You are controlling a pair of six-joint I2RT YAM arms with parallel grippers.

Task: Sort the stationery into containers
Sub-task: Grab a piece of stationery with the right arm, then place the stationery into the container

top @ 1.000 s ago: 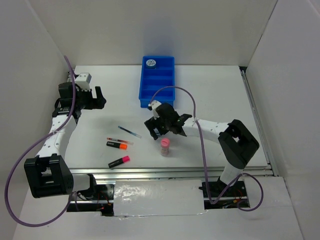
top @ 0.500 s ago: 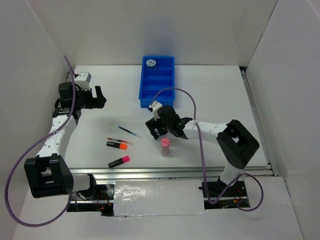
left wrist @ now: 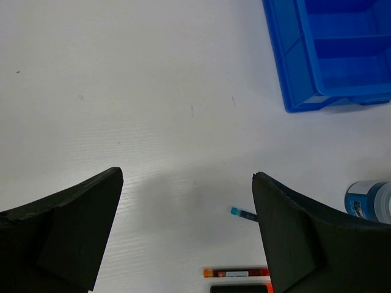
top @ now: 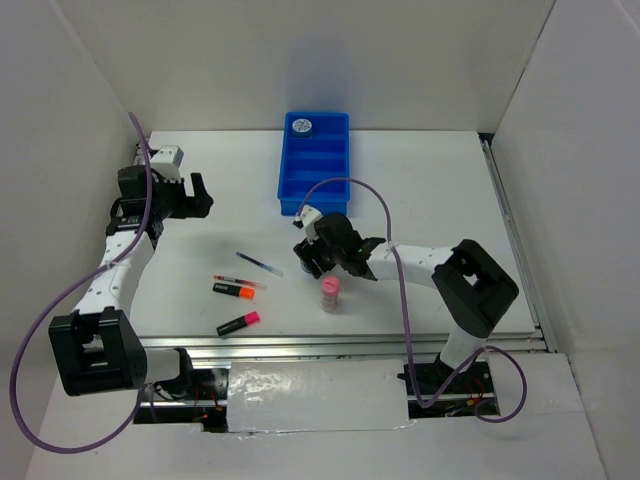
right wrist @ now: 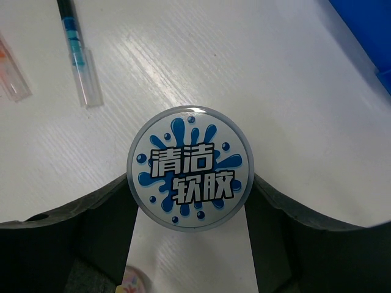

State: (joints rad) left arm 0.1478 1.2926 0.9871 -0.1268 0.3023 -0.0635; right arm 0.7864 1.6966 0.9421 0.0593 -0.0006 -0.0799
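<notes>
Right wrist view alone shows right claw (right wrist: 188,183) pinching printed jar (right wrist: 186,160); overhead, claw hides it. Left claw (left wrist: 187,176) spread wide.

White tabletop (top: 430,180) within plain white walls (top: 300,60), a metal rail (top: 300,345) along its near edge.

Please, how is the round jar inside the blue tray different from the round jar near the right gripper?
The jar in the tray sits in the far end compartment of the blue tray; the other jar stands on the table, outside it. The jar in the tray is clear of both arms; the other jar stands between the fingers of the right gripper. Both are round, upright, with a blue-and-white top.
</notes>
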